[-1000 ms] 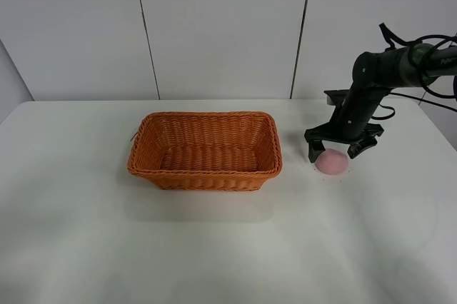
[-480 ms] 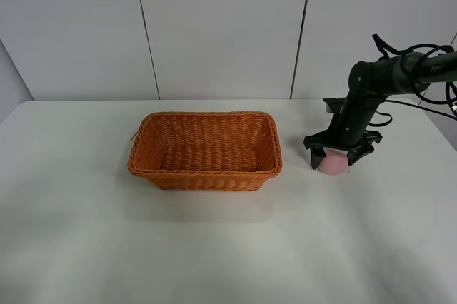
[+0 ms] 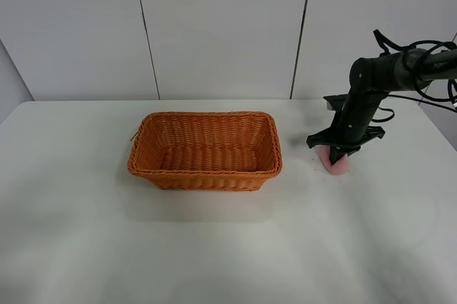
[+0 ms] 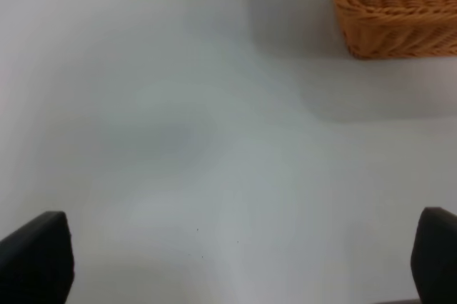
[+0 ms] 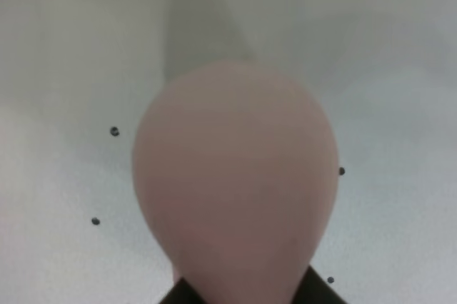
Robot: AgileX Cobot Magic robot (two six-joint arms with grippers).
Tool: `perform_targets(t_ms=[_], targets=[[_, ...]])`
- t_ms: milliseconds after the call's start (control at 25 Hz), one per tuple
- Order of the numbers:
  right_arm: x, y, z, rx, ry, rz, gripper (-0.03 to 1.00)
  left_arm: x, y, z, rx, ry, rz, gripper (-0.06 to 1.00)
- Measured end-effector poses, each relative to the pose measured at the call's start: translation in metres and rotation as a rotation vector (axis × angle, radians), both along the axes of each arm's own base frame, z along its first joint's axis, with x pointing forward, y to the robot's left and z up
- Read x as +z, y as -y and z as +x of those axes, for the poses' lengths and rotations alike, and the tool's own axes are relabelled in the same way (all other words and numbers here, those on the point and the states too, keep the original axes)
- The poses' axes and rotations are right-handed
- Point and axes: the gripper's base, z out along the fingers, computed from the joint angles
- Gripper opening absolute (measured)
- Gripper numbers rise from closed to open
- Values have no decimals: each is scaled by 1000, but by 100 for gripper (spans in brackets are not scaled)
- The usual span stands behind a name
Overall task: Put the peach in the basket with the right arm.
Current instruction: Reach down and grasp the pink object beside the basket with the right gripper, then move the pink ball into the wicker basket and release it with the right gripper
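Counting gives one peach (image 3: 338, 165), one wicker basket (image 3: 207, 178) and two grippers. The right gripper (image 3: 335, 155) is clamped on the peach, which sits between its jaws, low at the white table (image 3: 214, 247) and outside the basket; whether it touches the tabletop is hard to tell. The basket lies well apart from those jaws, its woven floor in full sight. In the right wrist view the peach fills the lower middle of the picture, and only dark slivers of the fingers (image 5: 323, 295) show. The left gripper (image 4: 239, 257) shows just two black fingertips (image 4: 36, 257), cut off by the frame. Its jaws are wide apart above the table, with one basket corner ahead of them.
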Motion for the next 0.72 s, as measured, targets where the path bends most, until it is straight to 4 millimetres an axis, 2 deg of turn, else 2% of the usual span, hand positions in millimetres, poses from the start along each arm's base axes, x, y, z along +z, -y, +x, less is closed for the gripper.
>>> perform_targets(t_ms=[80, 160, 360, 480, 720], targets=[[12, 0, 1, 1, 3, 0, 1, 0, 0, 0, 0, 0, 0, 98], [32, 0, 5, 3, 31, 2, 1, 0, 0, 0, 0, 0, 0, 98], [100, -1, 9, 6, 135, 8, 1, 0, 0, 0, 0, 0, 0, 98], [132, -1, 9, 9, 177, 12, 1, 0, 0, 0, 0, 0, 0, 98], [161, -7, 4, 25, 192, 14, 1, 0, 0, 0, 0, 0, 0, 98]])
